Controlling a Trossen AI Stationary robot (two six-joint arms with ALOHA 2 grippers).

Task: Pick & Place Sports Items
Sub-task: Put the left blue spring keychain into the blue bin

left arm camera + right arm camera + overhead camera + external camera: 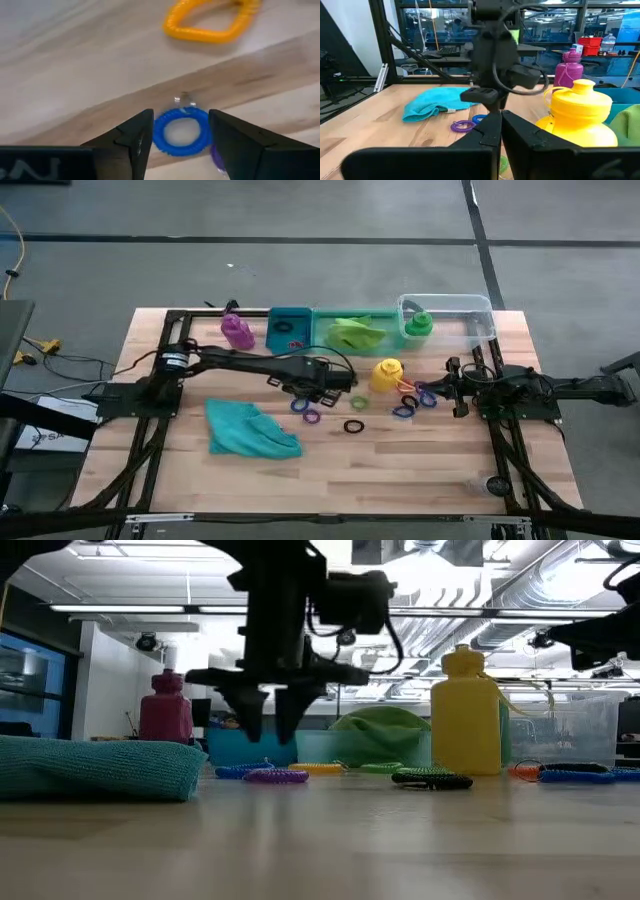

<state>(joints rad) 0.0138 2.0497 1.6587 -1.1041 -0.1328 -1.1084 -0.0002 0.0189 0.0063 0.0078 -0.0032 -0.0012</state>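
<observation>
My left gripper [308, 392] points down, open, above the table's middle. Its fingers stand on either side of a small blue ring [181, 131] lying flat on the wood, and the low view shows their tips [268, 730] above it, touching nothing. A purple ring [313, 416] lies just beside the blue one, and a yellow ring [210, 20] a little farther off. A black ring [355, 426], a yellow bottle [387, 373], a purple bottle [236, 330] and a teal cloth [250, 430] also sit on the table. My right gripper [455, 388] waits shut at the right.
Along the far edge stand a blue bin [290, 328], a green bin [330, 330] holding a lime-green cloth [355, 333], and a clear bin [470, 315] with a green bottle [418, 325]. More rings [410, 402] lie near the right gripper.
</observation>
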